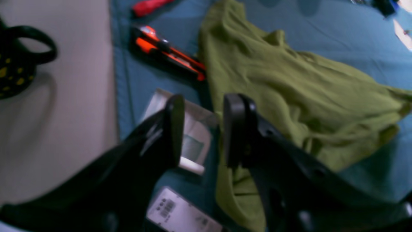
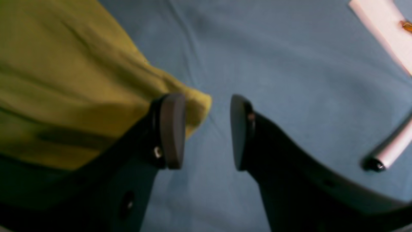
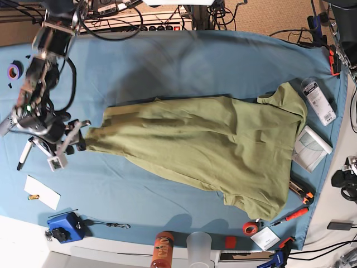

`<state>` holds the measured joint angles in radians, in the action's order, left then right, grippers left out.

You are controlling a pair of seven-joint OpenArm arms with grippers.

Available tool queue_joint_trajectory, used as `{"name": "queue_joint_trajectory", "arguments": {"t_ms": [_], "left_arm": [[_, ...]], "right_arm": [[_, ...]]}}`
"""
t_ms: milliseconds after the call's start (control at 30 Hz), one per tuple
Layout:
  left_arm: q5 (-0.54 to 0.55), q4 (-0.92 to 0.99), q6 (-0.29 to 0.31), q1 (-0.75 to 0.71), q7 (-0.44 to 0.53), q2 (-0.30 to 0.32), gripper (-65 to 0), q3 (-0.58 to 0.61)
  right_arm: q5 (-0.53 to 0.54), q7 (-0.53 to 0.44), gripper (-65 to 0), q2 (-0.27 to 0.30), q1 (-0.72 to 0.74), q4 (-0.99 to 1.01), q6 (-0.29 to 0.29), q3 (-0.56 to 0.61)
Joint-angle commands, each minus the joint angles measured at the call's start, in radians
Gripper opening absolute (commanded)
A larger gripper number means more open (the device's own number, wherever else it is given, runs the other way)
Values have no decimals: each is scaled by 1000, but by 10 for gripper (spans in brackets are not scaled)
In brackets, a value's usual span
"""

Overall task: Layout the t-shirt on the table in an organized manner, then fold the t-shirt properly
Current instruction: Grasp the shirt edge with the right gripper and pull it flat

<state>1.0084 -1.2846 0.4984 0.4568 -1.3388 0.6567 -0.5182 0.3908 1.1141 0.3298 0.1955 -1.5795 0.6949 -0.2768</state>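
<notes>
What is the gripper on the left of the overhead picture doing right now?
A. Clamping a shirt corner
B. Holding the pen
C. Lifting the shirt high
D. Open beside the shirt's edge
D: the right gripper is open, the t-shirt corner beside one finger.

Black curved jaws, grey oval pads (image 2: 172, 129), small screws

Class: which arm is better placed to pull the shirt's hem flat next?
The right. Its open right pincer sits at the hem corner of the olive-green cotton t-shirt. The open left pincer is past the opposite end, high and clear of the shirt.
</notes>
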Motion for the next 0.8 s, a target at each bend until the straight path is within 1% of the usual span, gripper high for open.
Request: {"name": "queue_joint_trajectory", "arguments": {"t_ms": [0,200,233,267,333,367,467,533,633,700,767], "left_arm": [[27,-16,1,15,11,24,-431,-6],[37,-16,1,-9,11,24,-431,-6],[36,-16,1,-8,11,25,-431,-6],[37,-16,1,-8,11,24,-431,-6],[36,-16,1,-9,10,24,-431,-6],[37,-16,1,-10,4,25,-431,-6],[44,-16,2,-14,-10,23,-431,-6],[47,-16,24,-17,-24,22,-431,-6],[79,-16,24,-34,-28,22,-431,-6],[108,-16,44,-56,-31,21,-432,-6],[127,-16,46,-85,-32,19,-433,-6]], "right_arm": [[-2,-21,-416,17,42,15,-3,13],[-61,-22,-417,17,141,188,-4,155],[-73,-21,-438,17,155,214,-4,181],[-84,-19,-482,17,168,239,-11,206],[-106,-31,-614,17,190,276,-47,245],[-123,-54,-650,17,198,284,-70,258],[-187,-154,-650,17,229,285,-145,268],[-216,-182,-650,17,268,285,-190,267],[-235,-213,-650,17,338,286,-214,267],[-246,-246,-650,17,382,286,-243,267],[-261,-281,-650,16,418,287,-266,268]]}}
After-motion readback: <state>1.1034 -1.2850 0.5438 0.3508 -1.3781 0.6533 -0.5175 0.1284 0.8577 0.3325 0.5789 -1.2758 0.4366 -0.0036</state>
